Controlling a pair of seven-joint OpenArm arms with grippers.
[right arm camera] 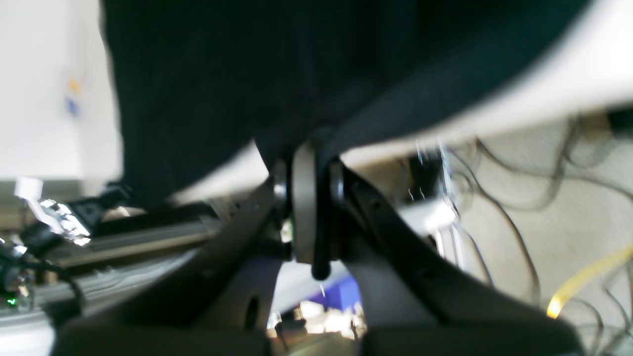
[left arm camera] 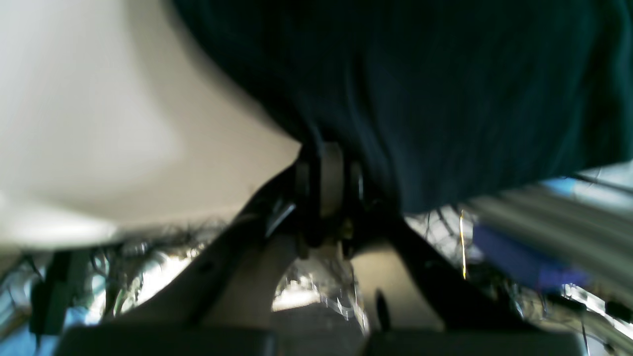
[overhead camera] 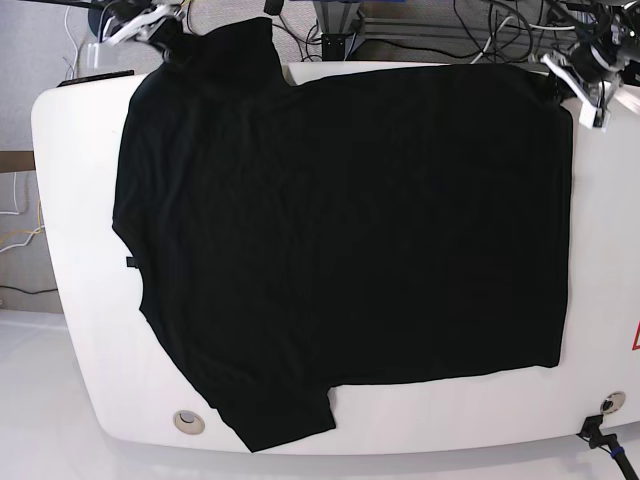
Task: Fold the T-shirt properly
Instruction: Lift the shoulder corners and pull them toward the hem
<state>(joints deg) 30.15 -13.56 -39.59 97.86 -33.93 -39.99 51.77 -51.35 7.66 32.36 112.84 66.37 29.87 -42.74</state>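
Note:
The black T-shirt (overhead camera: 340, 230) lies spread on the white table (overhead camera: 70, 200), plain side up, sleeves toward the left. At the far right corner of the cloth, my left gripper (overhead camera: 562, 78) is shut on the shirt's edge. In the left wrist view, the left gripper (left arm camera: 330, 158) pinches dark fabric (left arm camera: 445, 89) that drapes away over the table (left arm camera: 99, 123). My right gripper (overhead camera: 165, 28) holds the far left corner, at the lifted sleeve. In the right wrist view, the right gripper (right arm camera: 311, 153) is shut on a fold of the black cloth (right arm camera: 222, 74).
Cables and metal frame parts (overhead camera: 500, 25) crowd the space behind the table's far edge. A round grommet (overhead camera: 187, 421) sits near the front left of the table, and a small black clamp (overhead camera: 600, 435) at the front right corner. Grey floor lies around the table.

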